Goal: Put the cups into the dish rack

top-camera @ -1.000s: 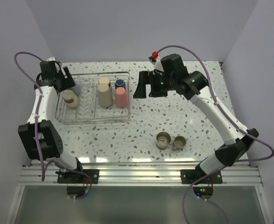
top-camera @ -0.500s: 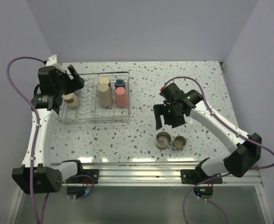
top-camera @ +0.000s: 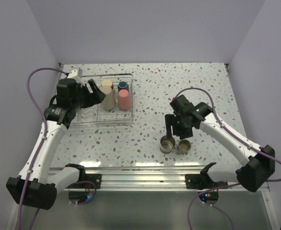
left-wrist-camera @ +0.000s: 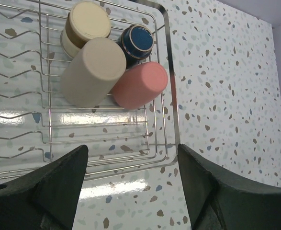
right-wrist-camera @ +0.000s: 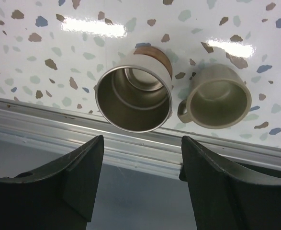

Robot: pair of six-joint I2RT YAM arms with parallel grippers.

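The silver wire dish rack stands at the far left. Its right part holds a beige tumbler, a pink tumbler, a cream cup with a brown band and a small dark mug. My left gripper is open and empty above the rack, just left of the beige tumbler and the pink tumbler. A steel cup and an olive-tan mug stand upright side by side near the front edge. My right gripper is open and empty just above the steel cup and the mug.
The aluminium rail of the table's front edge runs just in front of the two loose cups. The rack's wire rim borders speckled tabletop on its right. My left arm covers the rack's left compartment in the top view.
My left gripper has swung from the rack's far left corner to over the rack, beside the tumblers. My right gripper has come down from mid-table to above the steel cup and mug.
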